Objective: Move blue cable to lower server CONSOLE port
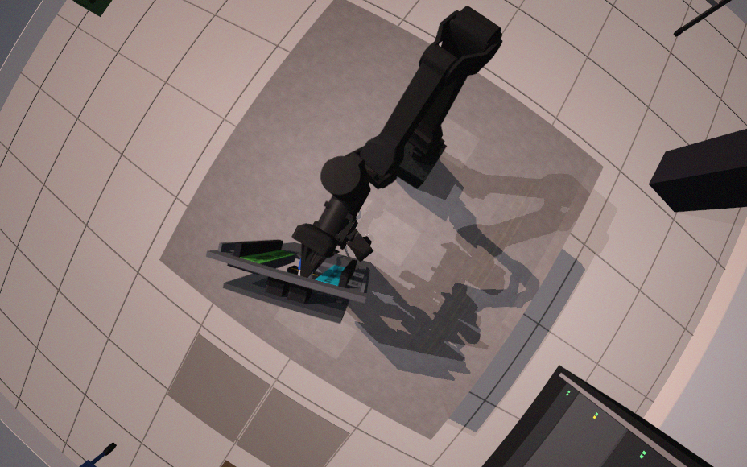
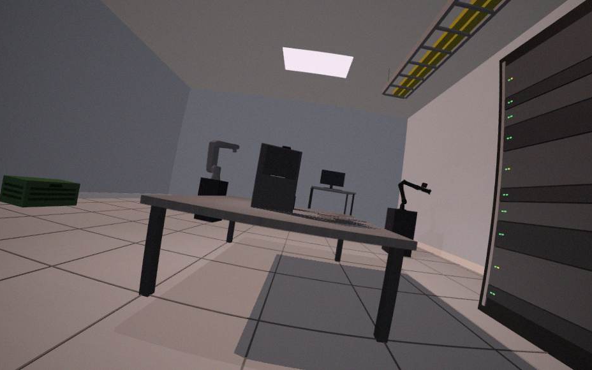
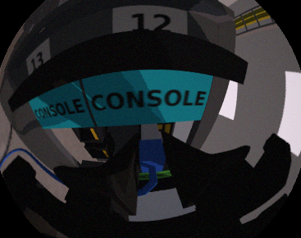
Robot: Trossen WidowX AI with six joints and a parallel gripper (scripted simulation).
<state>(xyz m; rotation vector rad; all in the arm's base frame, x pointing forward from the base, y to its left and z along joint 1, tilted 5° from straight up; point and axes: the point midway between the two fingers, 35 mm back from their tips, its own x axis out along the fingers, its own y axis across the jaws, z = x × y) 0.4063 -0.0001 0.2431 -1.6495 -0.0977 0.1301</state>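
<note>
Now my pincer (image 1: pixel 307 274) (image 3: pixel 150 135) grips blue plug (image 3: pixel 152 151) beneath larger CONSOLE label (image 3: pixel 149 99). Squeeze step in hand, I judge; next needs tab held pressed, then straight pull away from label's port.

The CONSOLE label (image 1: pixel 331 274) (image 3: pixel 149 99) stands just beside the end effector (image 1: pixel 302 274) (image 3: pixel 152 157)

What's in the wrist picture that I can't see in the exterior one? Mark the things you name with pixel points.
Only wrist: the gripper (image 1: pixel 307 272) (image 3: pixel 150 135) pinching the blue plug (image 1: pixel 299 265) (image 3: pixel 152 151), and teal CONSOLE labels (image 1: pixel 332 274) (image 3: pixel 149 99).

Only exterior: the table's black legs (image 2: pixel 152 252) and a monitor (image 2: pixel 333 178).

Both: a ladder-like tray with yellow strips (image 2: pixel 445 47) (image 3: pixel 254 18), up by the ceiling.
</note>
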